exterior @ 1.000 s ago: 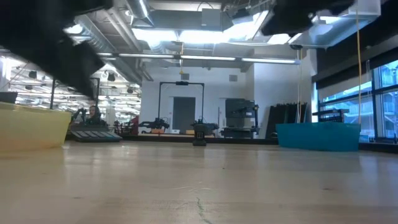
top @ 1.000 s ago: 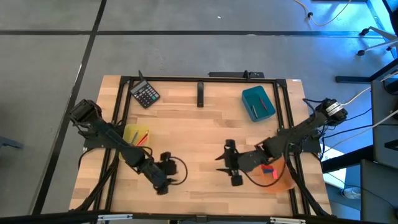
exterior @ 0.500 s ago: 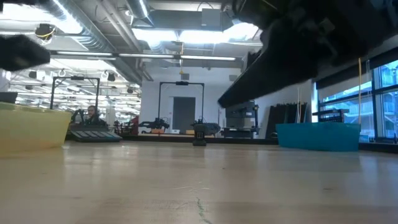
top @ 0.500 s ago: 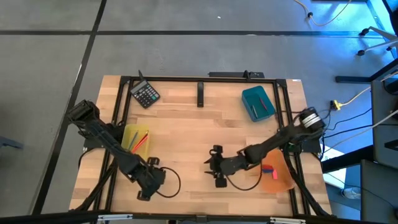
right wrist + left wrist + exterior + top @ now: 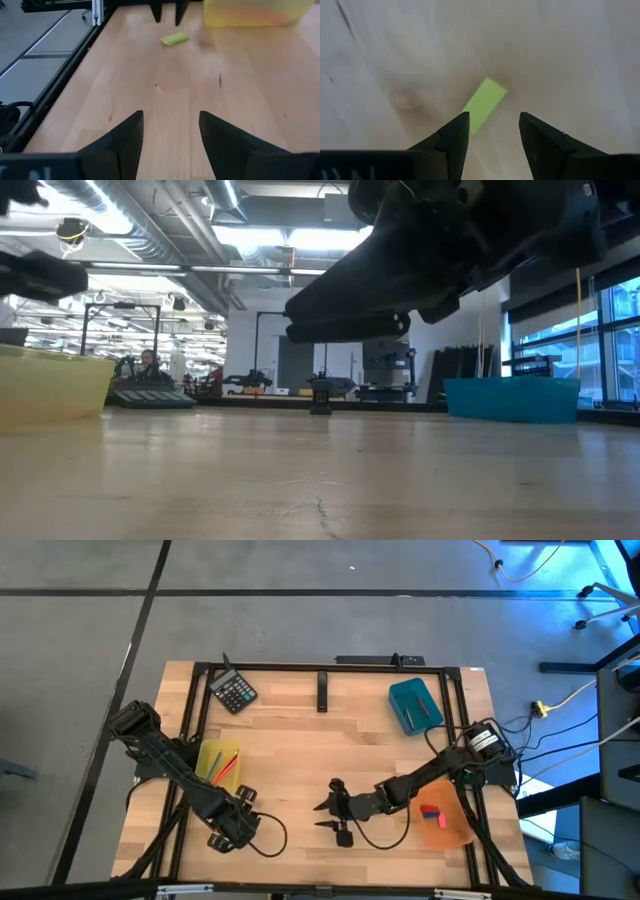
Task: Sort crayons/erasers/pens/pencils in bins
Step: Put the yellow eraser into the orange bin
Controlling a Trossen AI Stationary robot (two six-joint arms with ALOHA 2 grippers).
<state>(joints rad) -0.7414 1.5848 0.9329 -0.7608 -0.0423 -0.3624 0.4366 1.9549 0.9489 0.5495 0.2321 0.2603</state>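
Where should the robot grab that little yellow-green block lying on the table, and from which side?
Probably from straight above, pinching across the yellow-green eraser's two long sides at mid-length. It lies flat on the bare wood, a short narrow slab, and the left gripper hangs over it with open fingers.

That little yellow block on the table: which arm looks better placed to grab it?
The left. Its wrist view shows the left gripper open right over the yellow eraser, fingers either side. The right gripper sees that block far across the table.
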